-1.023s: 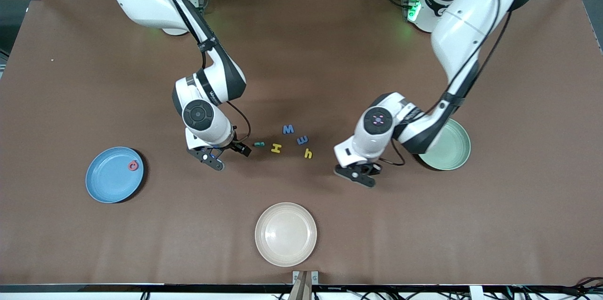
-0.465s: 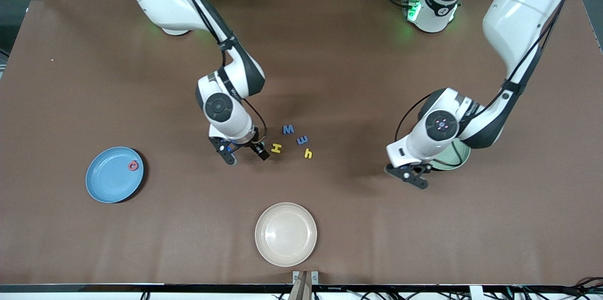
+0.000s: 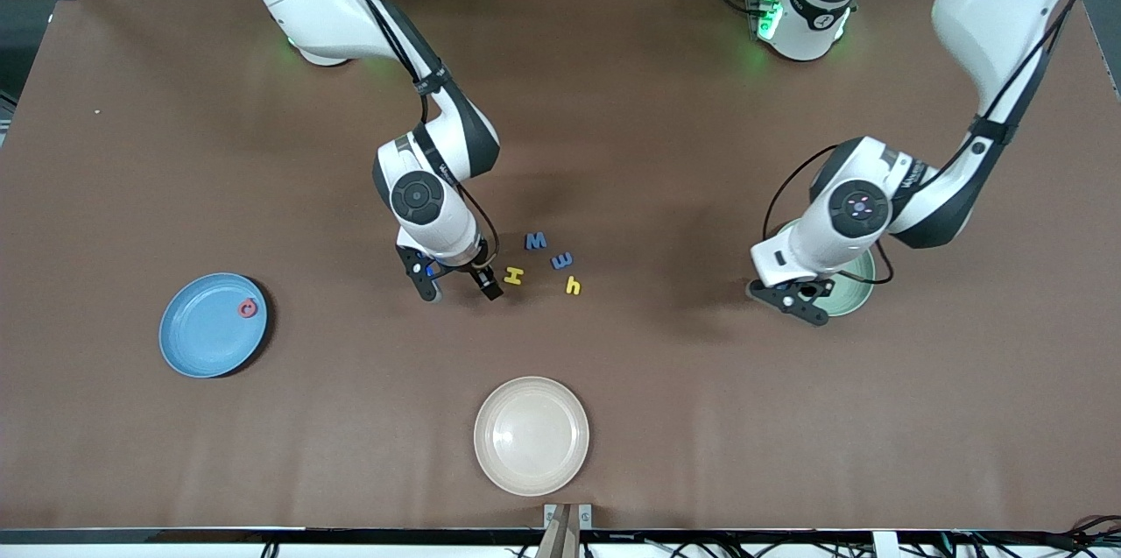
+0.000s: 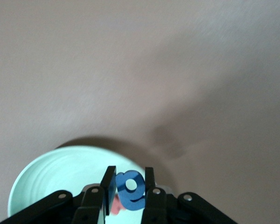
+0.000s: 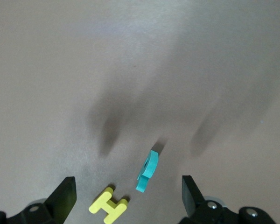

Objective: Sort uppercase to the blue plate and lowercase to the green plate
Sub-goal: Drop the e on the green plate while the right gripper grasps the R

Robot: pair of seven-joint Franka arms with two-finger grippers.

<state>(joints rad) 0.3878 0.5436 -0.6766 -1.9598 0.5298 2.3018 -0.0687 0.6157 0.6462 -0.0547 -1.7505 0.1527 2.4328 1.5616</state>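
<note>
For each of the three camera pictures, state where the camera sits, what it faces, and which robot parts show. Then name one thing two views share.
Front view: high across the table, facing both arms and three plates.
Left wrist view: on the left arm, above the green plate; left gripper pinches a blue a.
Right wrist view: on the right arm, over the yellow H and teal R; right gripper open.
Shared: yellow H, front and right wrist.

I can't see the teal R (image 5: 148, 171) from the front; the right arm covers it. My left arm hides most of the green plate (image 3: 854, 300).
</note>
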